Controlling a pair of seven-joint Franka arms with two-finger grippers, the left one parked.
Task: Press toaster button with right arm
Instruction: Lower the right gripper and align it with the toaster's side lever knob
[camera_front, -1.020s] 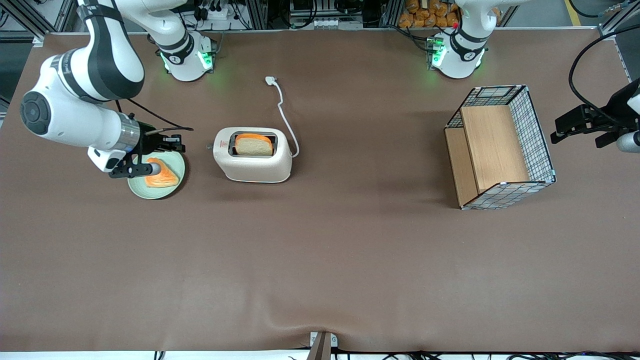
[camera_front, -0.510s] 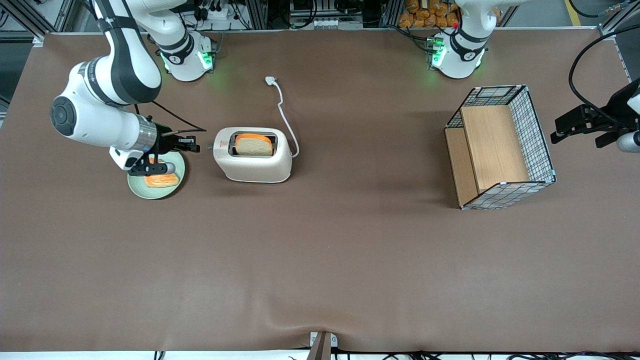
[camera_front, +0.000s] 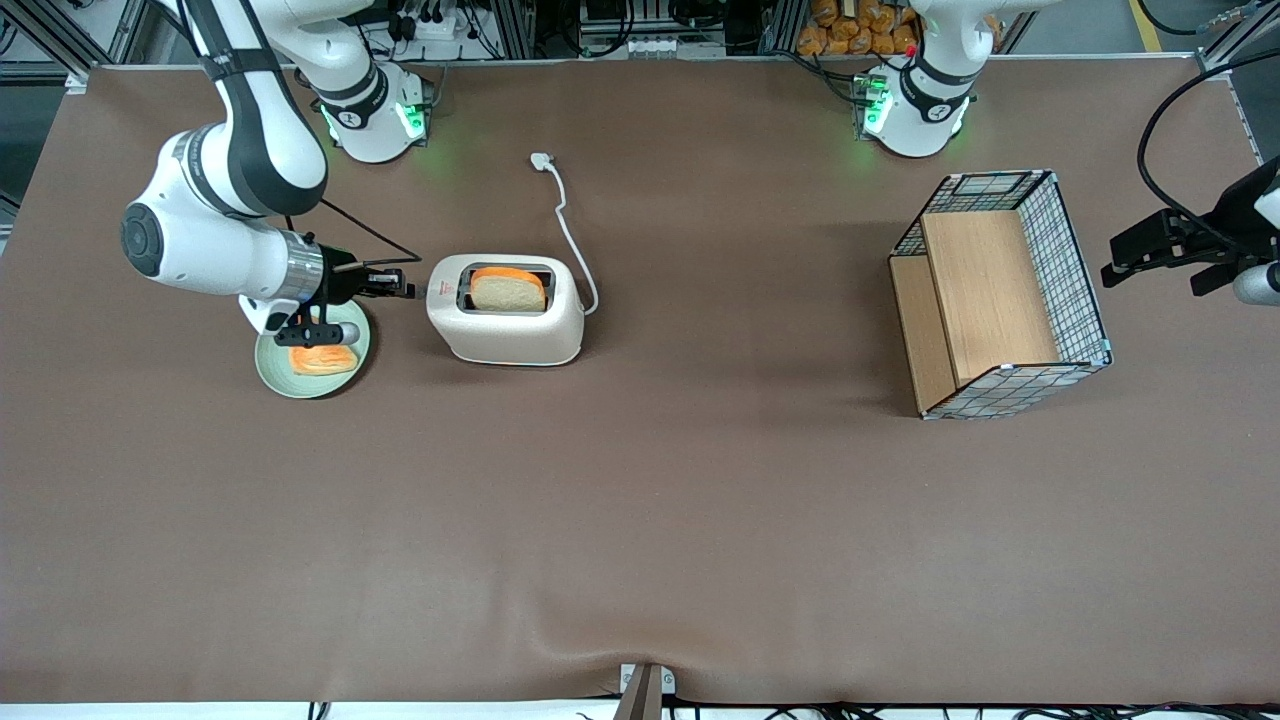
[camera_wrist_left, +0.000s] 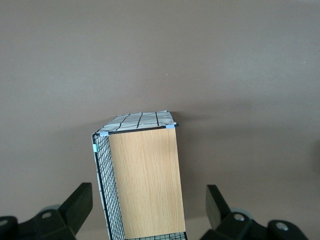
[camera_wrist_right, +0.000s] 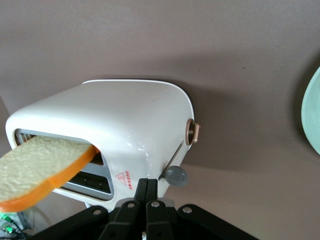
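The cream-white toaster (camera_front: 505, 325) stands on the brown table with a bread slice (camera_front: 508, 290) upright in its top slot. My right gripper (camera_front: 408, 291) is shut and empty, its tips right at the toaster's narrow end face. In the right wrist view the closed gripper (camera_wrist_right: 148, 183) points at that face of the toaster (camera_wrist_right: 125, 120), just beside the red logo (camera_wrist_right: 121, 178). The grey toaster button (camera_wrist_right: 175, 175) sticks out next to the fingertips, not under them. In the front view the gripper hides the button.
A green plate (camera_front: 270, 372) with an orange-crusted toast piece (camera_front: 322, 359) lies below my wrist. The toaster's white cord runs to a plug (camera_front: 541, 160) farther from the front camera. A wire basket with wooden boards (camera_front: 1000, 290) stands toward the parked arm's end.
My right arm has swung from above the plate toward the toaster. The shut gripper now reaches the toaster's end face. The toaster and bread have not moved.
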